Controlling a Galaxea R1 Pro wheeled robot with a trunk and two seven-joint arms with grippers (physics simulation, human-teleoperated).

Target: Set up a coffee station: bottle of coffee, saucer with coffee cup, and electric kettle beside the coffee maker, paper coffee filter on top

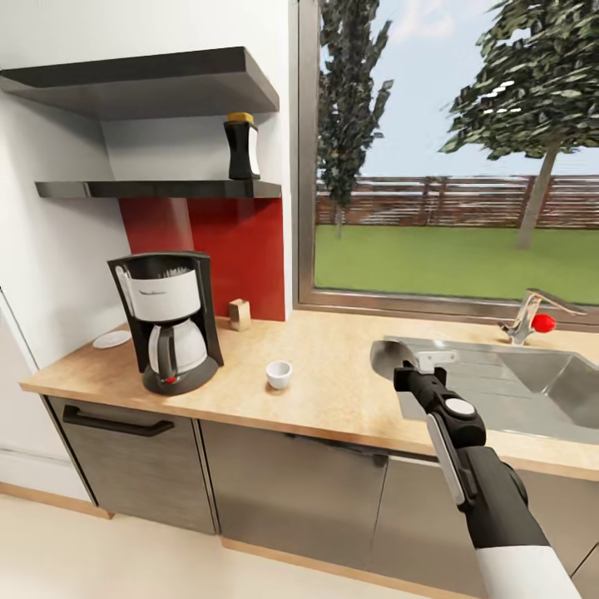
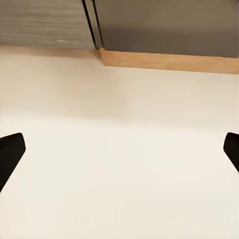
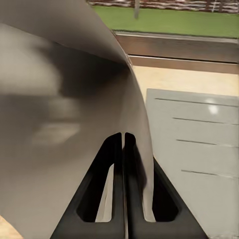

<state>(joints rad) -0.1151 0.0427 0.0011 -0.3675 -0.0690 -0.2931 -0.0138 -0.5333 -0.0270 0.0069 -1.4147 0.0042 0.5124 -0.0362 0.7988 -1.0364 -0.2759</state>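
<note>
Right fingers (image 3: 123, 149) clamped on paper filter (image 1: 388, 356), carried above countertop by the sink; coffee maker (image 1: 169, 320) at nine o'clock. Left fingers (image 2: 11, 149) apart.

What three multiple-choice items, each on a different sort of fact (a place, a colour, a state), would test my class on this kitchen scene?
1. Where does the bottle of coffee stand?
A. On the lower kitchen shelf
B. On the countertop beside the coffee maker
C. In the sink

2. What colour is the bottle's lid?
A. Red
B. Yellow
C. White

3. What is the state of the right gripper?
A. Wide open and empty
B. Shut on the coffee cup
C. Shut on the paper coffee filter

Answers:
1. A, since the head view shows the bottle on the lower of the two black shelves, above the red wall panel.
2. B, since its top is yellow against the dark body.
3. C, since the right wrist view shows the fingers pressed together on a thin curved sheet.
</note>
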